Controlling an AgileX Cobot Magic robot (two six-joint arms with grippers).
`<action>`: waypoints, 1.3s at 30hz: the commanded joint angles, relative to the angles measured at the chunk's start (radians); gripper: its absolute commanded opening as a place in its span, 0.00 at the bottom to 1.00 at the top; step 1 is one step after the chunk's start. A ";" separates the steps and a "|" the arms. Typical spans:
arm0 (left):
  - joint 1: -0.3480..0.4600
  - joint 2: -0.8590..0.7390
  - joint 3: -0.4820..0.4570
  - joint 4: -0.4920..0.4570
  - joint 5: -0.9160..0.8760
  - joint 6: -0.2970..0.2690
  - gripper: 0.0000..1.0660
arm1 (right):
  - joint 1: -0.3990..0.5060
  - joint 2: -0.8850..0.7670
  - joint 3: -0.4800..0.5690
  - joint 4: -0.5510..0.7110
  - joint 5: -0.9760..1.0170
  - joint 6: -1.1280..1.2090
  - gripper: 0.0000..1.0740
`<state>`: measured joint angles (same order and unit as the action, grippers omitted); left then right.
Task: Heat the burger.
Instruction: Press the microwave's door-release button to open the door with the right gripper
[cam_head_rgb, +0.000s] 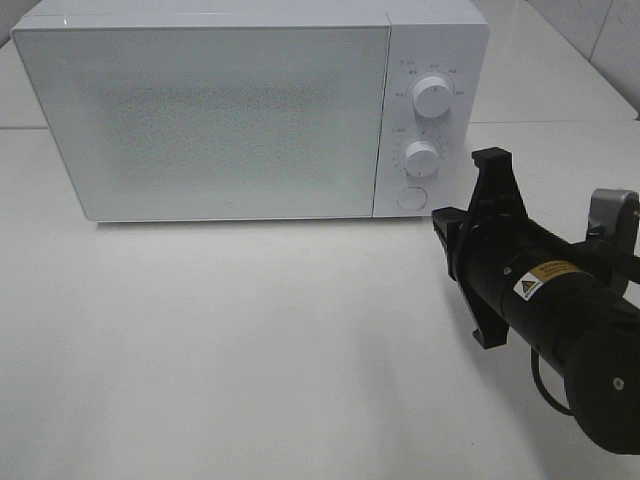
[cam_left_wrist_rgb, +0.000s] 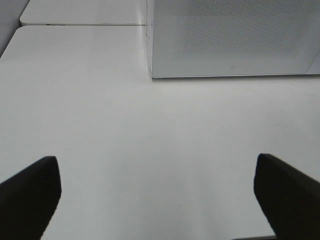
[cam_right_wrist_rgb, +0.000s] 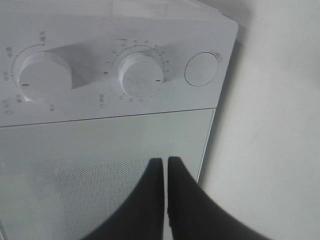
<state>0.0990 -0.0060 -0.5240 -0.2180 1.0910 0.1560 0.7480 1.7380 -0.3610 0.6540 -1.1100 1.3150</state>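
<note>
Nowhere in view, the burger, maybe behind the shut microwave (cam_head_rgb: 230, 110) door, cannot tell. Right claw (cam_right_wrist_rgb: 165, 161) is the nearer one, pinched closed on nothing, lower knob (cam_head_rgb: 421, 158) at 11 o'clock from its tip in the high view. Left claw (cam_left_wrist_rgb: 156, 159) gapes wide over the table (cam_left_wrist_rgb: 100, 100)

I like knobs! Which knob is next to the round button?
The lower knob, just above the button; the upper knob sits higher, farther from it.
</note>
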 joint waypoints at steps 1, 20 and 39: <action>-0.003 -0.016 0.003 -0.009 -0.013 -0.001 0.92 | 0.001 -0.003 -0.006 0.051 0.028 0.034 0.00; -0.003 -0.016 0.003 -0.009 -0.013 -0.001 0.92 | -0.003 0.142 -0.150 0.169 0.076 0.059 0.00; -0.003 -0.016 0.003 -0.009 -0.013 -0.001 0.92 | -0.152 0.302 -0.380 0.091 0.188 0.036 0.00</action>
<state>0.0990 -0.0060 -0.5240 -0.2180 1.0910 0.1560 0.6200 2.0190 -0.7060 0.7750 -0.9470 1.3620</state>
